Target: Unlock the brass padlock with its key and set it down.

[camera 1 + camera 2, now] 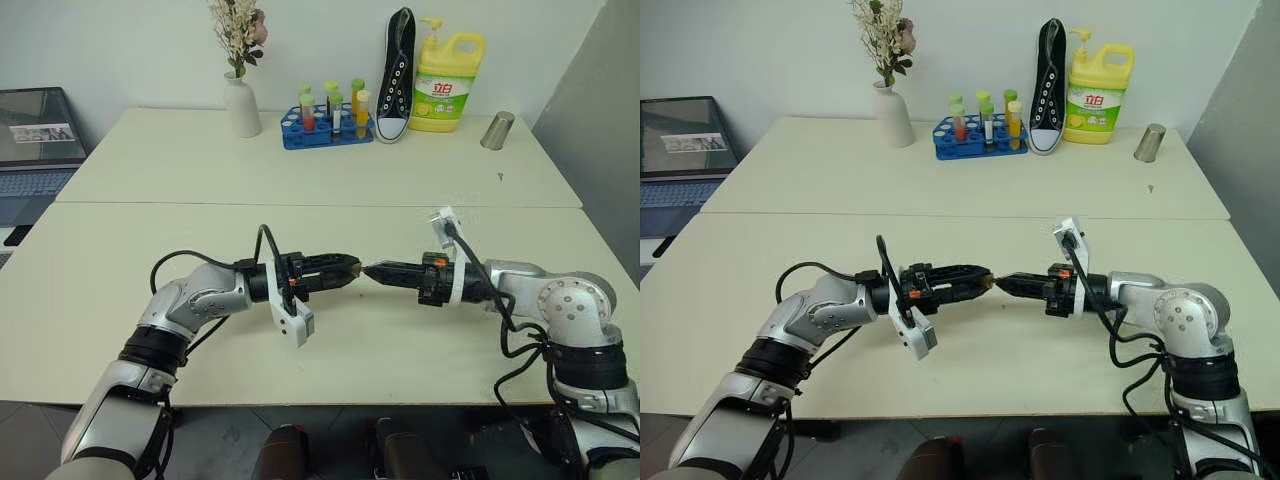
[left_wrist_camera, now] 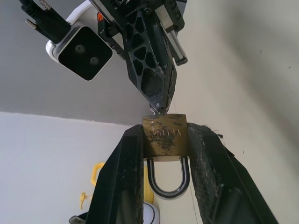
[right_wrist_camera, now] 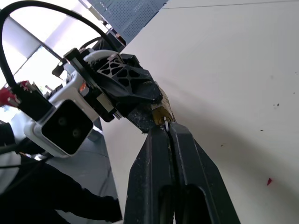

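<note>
The left gripper (image 1: 352,271) and the right gripper (image 1: 368,271) meet tip to tip above the near table (image 1: 110,330), left arm on the left, right arm on the right; the brass padlock (image 2: 165,136) sits between the left gripper's fingers, shackle toward the wrist; the key (image 2: 159,108) is pinched in the right gripper, touching the padlock's body; along the far table's back edge stand, left to right, a vase (image 1: 241,105), a test-tube rack (image 1: 327,125), a sneaker (image 1: 397,75), a detergent bottle (image 1: 447,72), a metal cup (image 1: 497,131); a laptop (image 1: 36,140) lies far left.
</note>
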### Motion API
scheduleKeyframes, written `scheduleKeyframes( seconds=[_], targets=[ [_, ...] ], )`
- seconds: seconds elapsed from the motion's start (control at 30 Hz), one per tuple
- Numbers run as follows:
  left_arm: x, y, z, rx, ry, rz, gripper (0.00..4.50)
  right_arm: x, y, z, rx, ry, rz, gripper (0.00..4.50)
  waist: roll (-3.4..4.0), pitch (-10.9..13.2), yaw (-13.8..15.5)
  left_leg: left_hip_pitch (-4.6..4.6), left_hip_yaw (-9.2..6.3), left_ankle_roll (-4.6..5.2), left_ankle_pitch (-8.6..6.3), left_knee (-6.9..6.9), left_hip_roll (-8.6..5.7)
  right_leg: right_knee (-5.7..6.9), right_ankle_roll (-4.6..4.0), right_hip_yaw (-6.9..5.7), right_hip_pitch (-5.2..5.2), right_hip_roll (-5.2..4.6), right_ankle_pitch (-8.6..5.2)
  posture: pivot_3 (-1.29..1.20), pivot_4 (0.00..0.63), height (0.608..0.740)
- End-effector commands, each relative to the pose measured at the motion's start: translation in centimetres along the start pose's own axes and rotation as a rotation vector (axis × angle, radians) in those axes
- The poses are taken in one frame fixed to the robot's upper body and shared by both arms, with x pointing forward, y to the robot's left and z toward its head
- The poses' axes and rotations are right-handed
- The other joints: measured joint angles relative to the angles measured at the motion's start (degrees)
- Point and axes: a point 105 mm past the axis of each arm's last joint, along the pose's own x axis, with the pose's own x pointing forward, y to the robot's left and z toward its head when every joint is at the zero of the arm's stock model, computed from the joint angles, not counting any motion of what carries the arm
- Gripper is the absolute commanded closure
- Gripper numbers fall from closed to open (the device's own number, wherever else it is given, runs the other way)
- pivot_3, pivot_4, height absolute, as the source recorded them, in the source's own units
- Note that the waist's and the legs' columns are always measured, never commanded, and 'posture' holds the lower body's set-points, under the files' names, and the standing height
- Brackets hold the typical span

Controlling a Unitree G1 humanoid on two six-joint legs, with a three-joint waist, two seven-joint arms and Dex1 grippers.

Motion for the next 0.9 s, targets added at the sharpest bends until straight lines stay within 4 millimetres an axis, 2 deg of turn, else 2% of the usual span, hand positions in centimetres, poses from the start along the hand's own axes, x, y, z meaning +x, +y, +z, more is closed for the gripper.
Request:
scheduleKeyframes(
  seconds=[0.03, 0.47, 0.7, 0.8, 0.9],
  targets=[
    [0.1, 0.3, 0.3, 0.024, -0.011, 0.008, 3.53, 0.3, 1.4, 1.2, 0.029, -0.014, 0.061, 4.50, 0.01, 0.0, 0.0, 0.00, 0.01, 0.00, 0.00, 0.00, 0.00, 0.00, 0.00, 0.01, -0.01, 0.00, 0.00, 0.00, 0.150, 0.740],
    [0.0, 0.2, 0.2, 0.026, 0.002, 0.012, 3.53, 0.5, 1.3, 1.4, 0.136, -0.003, 0.065, 4.50, 0.01, 0.0, -0.1, -0.04, 0.01, 0.01, 0.00, -0.02, -0.02, -0.01, 0.00, 0.00, -0.03, -0.03, 0.00, 0.00, 0.150, 0.740],
    [0.0, 0.2, 0.2, 0.019, 0.006, 0.015, 3.53, 0.7, 1.9, 1.4, 0.052, 0.005, 0.050, 4.50, 0.01, 0.0, -0.1, -0.06, 0.01, 0.01, -0.01, -0.03, -0.02, -0.02, 0.01, -0.01, -0.04, -0.02, 0.00, 0.00, 0.150, 0.740],
    [0.0, 0.2, 0.1, 0.011, 0.014, 0.020, 3.53, 0.7, 2.8, 0.5, -0.070, 0.049, 0.054, 3.85, 0.02, 0.0, -0.1, -0.07, 0.00, 0.01, -0.01, -0.04, -0.02, -0.03, 0.02, -0.01, -0.06, -0.02, -0.01, 0.00, 0.150, 0.740],
    [-0.1, 0.3, 0.0, 0.008, 0.022, 0.024, 3.53, 0.5, 3.3, -0.1, -0.171, 0.076, 0.062, 2.80, 0.02, 0.0, -0.1, -0.08, -0.02, 0.01, -0.01, -0.04, -0.02, -0.06, 0.02, -0.03, -0.06, -0.01, -0.01, 0.00, 0.150, 0.740]
  ],
)
